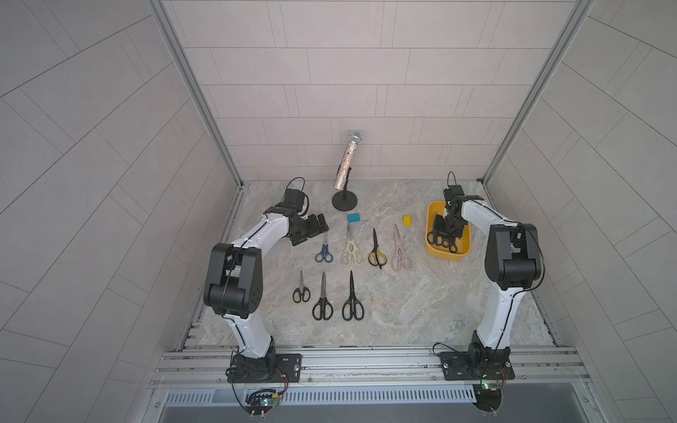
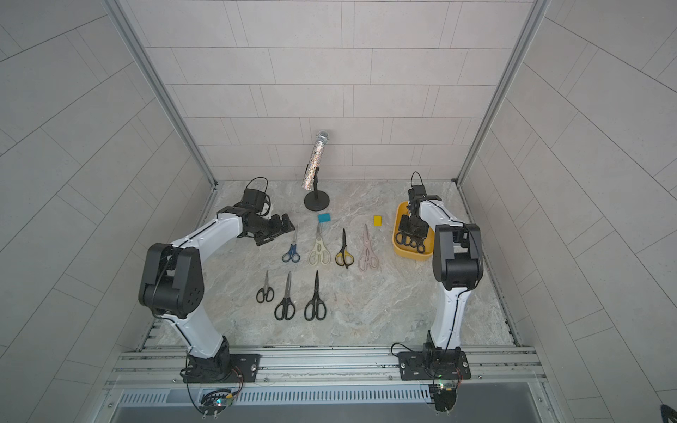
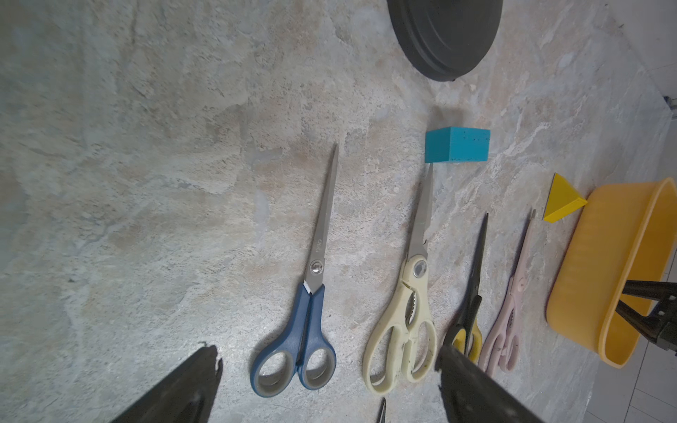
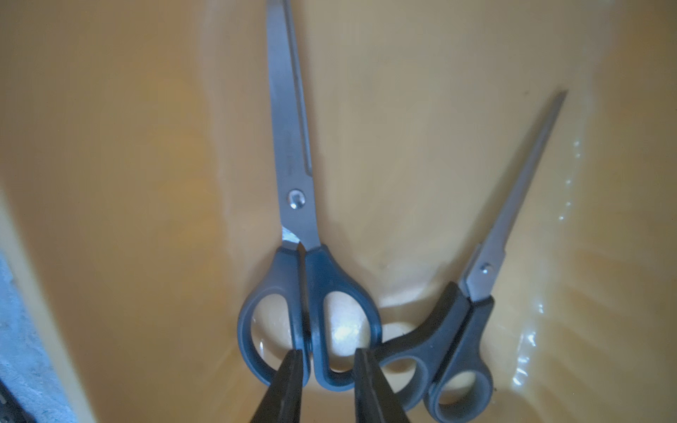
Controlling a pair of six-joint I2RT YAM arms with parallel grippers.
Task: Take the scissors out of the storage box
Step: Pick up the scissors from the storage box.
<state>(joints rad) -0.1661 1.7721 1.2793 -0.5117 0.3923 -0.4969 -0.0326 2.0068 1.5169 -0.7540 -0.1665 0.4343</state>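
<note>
The yellow storage box (image 1: 445, 256) (image 2: 410, 255) stands at the right of the table. Two pairs of scissors lie flat on its floor (image 4: 421, 146): a dark blue-handled pair (image 4: 293, 157) and a black-handled pair (image 4: 513, 205). My right gripper (image 4: 328, 362) (image 1: 445, 234) reaches down into the box. It is narrowly open, with its fingers on either side of one handle loop of the dark blue pair. Several more scissors lie in two rows mid-table, among them blue (image 1: 324, 252), cream (image 1: 351, 252) and pink (image 1: 400, 252) pairs. My left gripper (image 3: 328, 366) (image 1: 315, 227) hovers open and empty over the blue pair (image 3: 315, 293).
A glittery microphone (image 1: 346, 161) leans on a round black stand (image 1: 344, 200) at the back. A teal block (image 1: 354, 218) and a small yellow block (image 1: 407, 220) sit behind the scissors rows. Walls close in the table on three sides.
</note>
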